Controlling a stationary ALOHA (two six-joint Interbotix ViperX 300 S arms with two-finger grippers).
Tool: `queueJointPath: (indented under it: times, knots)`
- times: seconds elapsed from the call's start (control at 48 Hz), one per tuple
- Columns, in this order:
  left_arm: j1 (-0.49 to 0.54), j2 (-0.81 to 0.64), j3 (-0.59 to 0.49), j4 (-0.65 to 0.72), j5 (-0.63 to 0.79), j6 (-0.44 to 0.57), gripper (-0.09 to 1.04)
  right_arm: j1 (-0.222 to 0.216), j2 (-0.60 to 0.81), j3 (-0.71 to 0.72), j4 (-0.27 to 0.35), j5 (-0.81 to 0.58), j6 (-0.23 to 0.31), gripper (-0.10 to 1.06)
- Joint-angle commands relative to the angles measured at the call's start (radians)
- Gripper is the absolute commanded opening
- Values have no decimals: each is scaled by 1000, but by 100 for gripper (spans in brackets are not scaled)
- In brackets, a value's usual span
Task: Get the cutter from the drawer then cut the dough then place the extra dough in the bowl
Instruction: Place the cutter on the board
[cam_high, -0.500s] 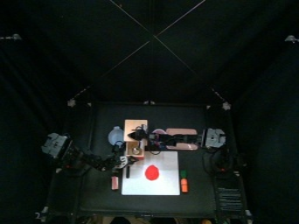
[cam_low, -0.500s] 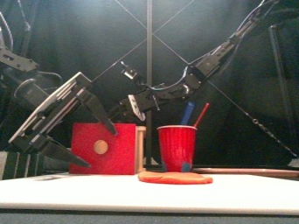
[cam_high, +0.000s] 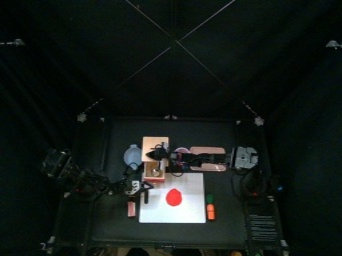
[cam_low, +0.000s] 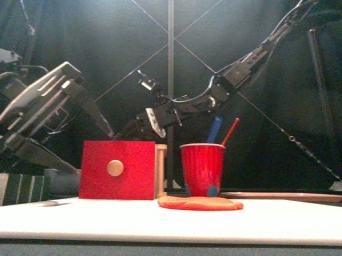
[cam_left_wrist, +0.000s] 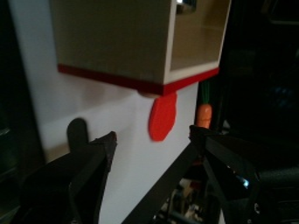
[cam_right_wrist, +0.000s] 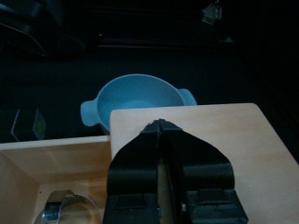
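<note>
The right gripper (cam_right_wrist: 160, 124) was held closed over the wooden box (cam_right_wrist: 233, 136); the bowl (cam_right_wrist: 132, 94) was seen at its twelve o'clock.

Dim overall, white board (cam_low: 274, 221) glaring, wrist views soft

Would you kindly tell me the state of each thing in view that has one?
Drawer: pulled open.
Cutter: lying in the drawer.
Dough: flat, uncut, on the board.
Bowl: empty.
Red cup: upright.
Left pincer: open, empty.
Right pincer: shut, above the box.
</note>
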Motion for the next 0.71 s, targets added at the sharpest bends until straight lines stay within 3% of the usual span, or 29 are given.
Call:
queueJointPath:
  times: [0.021, 0.125, 0.292, 0.458, 0.708]
  knots:
    - [-6, -117, 52, 92, 49, -6, 98, 3, -15, -18, -2, 2, 0, 6]
    - [-2, -230, 87, 189, 43, 6, 98, 6, -17, -23, 0, 2, 0, 6]
    - [20, -400, 130, 451, -20, 49, 98, 11, -21, -43, -3, 15, 0, 6]
    - [170, -522, 170, 670, -31, 166, 98, 31, -48, -77, -6, 67, 2, 6]
    - [330, -658, 204, 827, -32, 311, 98, 69, -166, -137, -15, 152, 3, 6]
